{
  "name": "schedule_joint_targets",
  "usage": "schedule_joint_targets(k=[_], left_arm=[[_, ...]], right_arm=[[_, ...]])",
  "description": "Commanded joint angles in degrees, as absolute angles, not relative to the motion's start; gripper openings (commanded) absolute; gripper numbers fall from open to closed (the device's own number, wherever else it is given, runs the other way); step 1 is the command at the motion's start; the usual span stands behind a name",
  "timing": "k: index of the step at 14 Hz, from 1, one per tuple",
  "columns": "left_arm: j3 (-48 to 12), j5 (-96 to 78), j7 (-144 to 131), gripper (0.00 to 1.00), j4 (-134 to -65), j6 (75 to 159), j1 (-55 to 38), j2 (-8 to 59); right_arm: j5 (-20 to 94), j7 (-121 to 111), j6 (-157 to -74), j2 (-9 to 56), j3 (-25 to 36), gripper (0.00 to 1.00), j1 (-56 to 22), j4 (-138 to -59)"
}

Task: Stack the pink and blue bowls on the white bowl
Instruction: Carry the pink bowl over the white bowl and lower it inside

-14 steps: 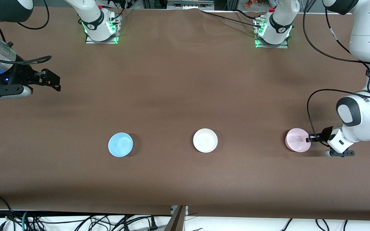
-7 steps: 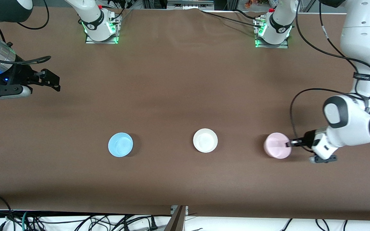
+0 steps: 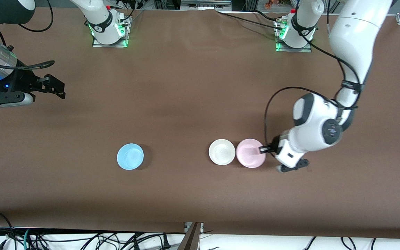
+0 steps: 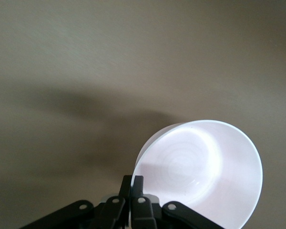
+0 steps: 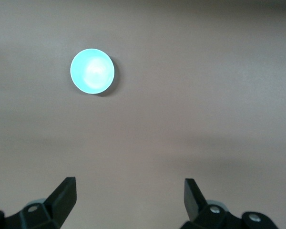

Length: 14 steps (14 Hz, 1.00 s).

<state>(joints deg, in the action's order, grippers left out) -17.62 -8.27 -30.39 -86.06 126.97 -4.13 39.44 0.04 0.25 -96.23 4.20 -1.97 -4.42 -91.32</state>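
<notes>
The left gripper had its fingers pinched shut on the rim of the pink bowl. One finger was inside the bowl and one outside. It held the bowl up in the air, right next to the white bowl, approx. rim to rim. In the left wrist view the pink bowl hung tipped from the fingers.

The white bowl sat on the worktop near the middle, closer to the front edge than the robots' edge. The blue bowl sat in the same row, more toward the right arm's end.

The right gripper waited up high by the right arm's end of the worktop, fingers wide open w/ nothing in them. Its camera looked down on the blue bowl.

The bowls looked light, thin and stiff, prob. plastic. They were shiny, so likely slippery. A pinch on the rim seemed the best hold, since the sides are too round and wide to grab. But a rim pinch lets a bowl tip or swing, so it could slide out if moved fast. It prob. would not break if dropped, just bounce or roll.
</notes>
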Motion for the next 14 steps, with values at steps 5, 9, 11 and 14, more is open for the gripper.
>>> schedule_joint_targets(k=[5, 9, 11, 14], left_arm=[[-18.72, -1.78, -39.54, 0.00, -83.50, 130.95, -9.31, 43.15], [-19.51, 0.70, -42.88, 0.00, -83.32, 131.13, -10.72, 44.73], [-19.60, 0.79, -43.33, 0.00, -83.41, 132.35, -11.07, 44.91], [-19.69, 0.88, -44.30, 0.00, -83.32, 133.76, -11.60, 45.88]], right_arm=[[0.97, 0.35, -96.50, 3.43, -2.55, 1.00, -3.60, -91.76], [0.97, 0.35, -96.50, 3.43, -2.55, 1.00, -3.60, -91.76], [1.05, 0.70, -96.59, 3.43, -2.72, 1.00, -3.60, -91.76], [0.97, 1.05, -96.94, 3.43, -2.81, 1.00, -3.69, -91.76]])
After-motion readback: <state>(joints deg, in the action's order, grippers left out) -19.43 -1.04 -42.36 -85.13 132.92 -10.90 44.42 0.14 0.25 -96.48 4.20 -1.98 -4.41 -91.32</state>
